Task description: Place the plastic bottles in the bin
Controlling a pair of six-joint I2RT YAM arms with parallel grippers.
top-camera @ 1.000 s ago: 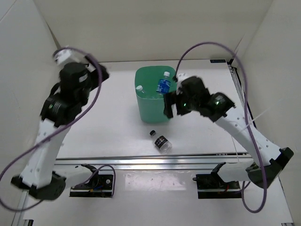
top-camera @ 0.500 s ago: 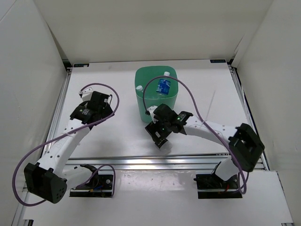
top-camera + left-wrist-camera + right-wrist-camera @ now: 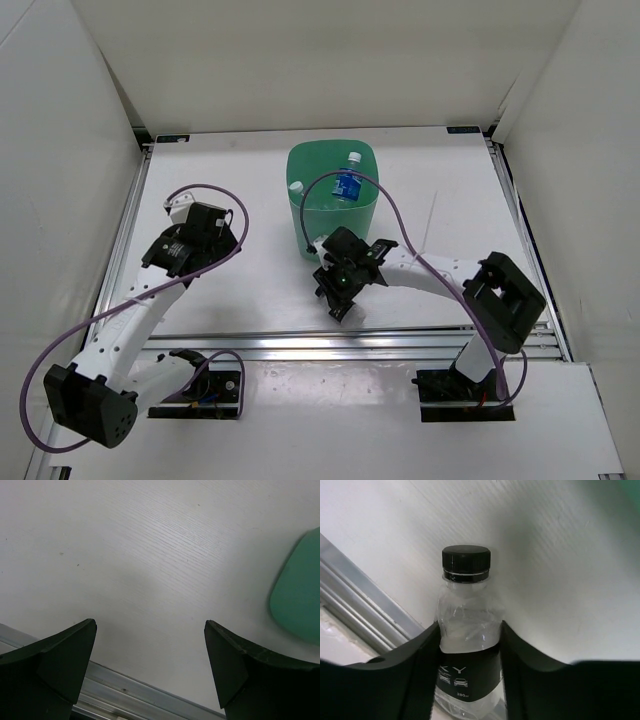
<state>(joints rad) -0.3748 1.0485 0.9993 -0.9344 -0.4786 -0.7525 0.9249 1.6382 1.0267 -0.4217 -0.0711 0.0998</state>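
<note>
The right end effector (image 3: 468, 647) clamps its two fingers on the sides of a short black-capped bottle (image 3: 467, 611) with a dark label. It sits low at the counter (image 3: 250, 180), just in front of the mint-green bin (image 3: 325, 228) and near the front metal rail (image 3: 365, 605). A blue-labelled bottle (image 3: 347, 186) rests inside the bin. Well to the left, the left end effector (image 3: 150, 650) hovers over the counter, fingers wide apart.

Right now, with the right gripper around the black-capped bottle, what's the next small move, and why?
Probably lift straight up. The right gripper presses the bottle from both sides, so the grip looks set, and the tall bin just beyond needs height to clear its rim.
</note>
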